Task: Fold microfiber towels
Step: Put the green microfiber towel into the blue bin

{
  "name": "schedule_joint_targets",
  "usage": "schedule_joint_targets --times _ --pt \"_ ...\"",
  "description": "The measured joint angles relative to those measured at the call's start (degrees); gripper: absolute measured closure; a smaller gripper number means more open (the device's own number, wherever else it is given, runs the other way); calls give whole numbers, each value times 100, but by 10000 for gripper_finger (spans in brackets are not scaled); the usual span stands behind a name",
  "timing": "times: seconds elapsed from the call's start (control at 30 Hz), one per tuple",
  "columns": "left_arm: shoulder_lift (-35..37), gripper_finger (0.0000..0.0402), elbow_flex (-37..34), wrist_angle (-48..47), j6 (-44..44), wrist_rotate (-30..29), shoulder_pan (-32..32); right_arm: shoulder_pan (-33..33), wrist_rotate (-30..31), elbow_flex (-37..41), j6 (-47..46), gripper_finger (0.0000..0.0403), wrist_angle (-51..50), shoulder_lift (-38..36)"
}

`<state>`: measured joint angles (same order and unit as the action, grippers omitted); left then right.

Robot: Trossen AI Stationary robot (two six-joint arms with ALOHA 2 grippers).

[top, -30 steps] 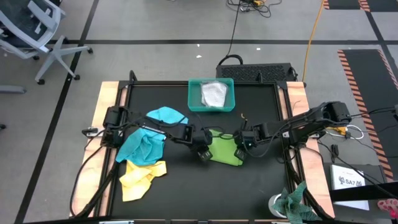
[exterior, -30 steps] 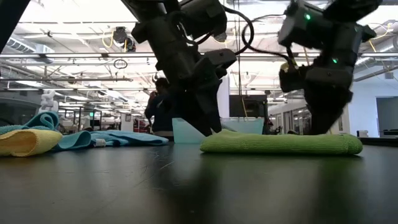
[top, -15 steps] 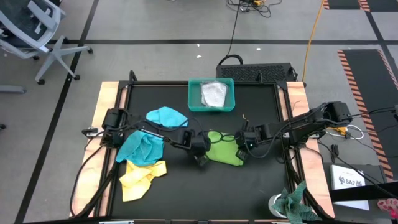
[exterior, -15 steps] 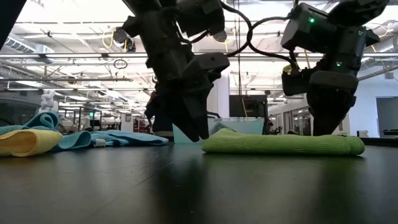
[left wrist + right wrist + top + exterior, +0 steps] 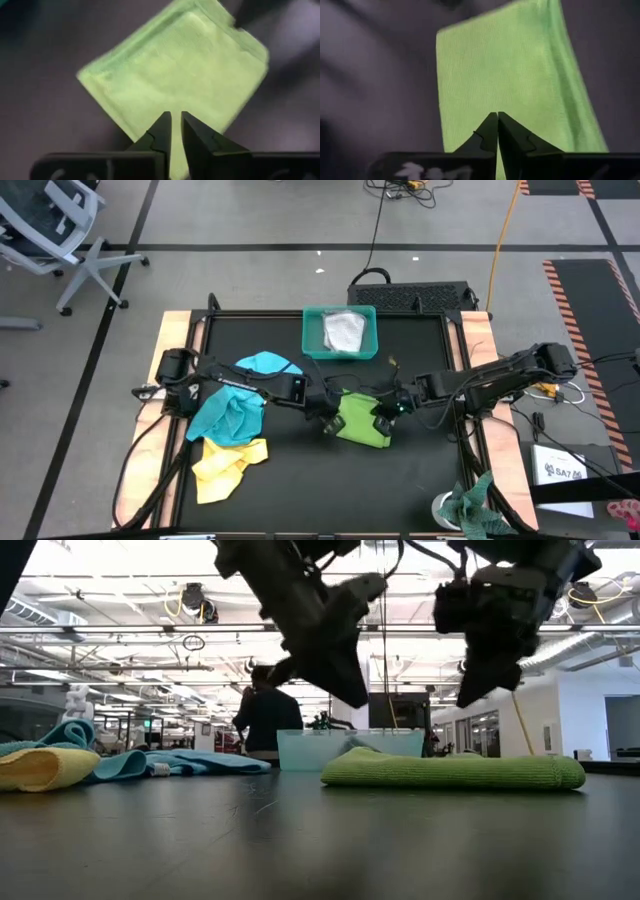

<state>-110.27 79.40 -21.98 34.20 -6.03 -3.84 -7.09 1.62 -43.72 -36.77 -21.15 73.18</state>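
2 dark arms (image 5: pixel 250 385); black cables; tapered blk fingers (image 5: pixel 162 132).

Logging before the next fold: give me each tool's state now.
Left tool: nearly shut, holding nothing, above the lime green towel.
Right tool: shut, empty, above the same towel.

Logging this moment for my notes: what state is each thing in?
Green towel: folded, flat on table, not held.
Left gripper: raised above towel, fingers nearly closed, empty.
Right gripper: raised above towel, shut, empty.
Blue towels: unfolded, bunched.
Yellow towel: unfolded, crumpled.
Tray: holds a pale grey towel.
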Motion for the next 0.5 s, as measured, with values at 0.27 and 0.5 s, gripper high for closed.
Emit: schedule_joint_targets --times 0.27,0.5 --pt "-400 393 -2 580 -310 1 166 -173 301 6 -239 402 -28 105" --pt "-790 394 -4 526 -506 -5 247 -169 302 6 -434 403 -16 106"
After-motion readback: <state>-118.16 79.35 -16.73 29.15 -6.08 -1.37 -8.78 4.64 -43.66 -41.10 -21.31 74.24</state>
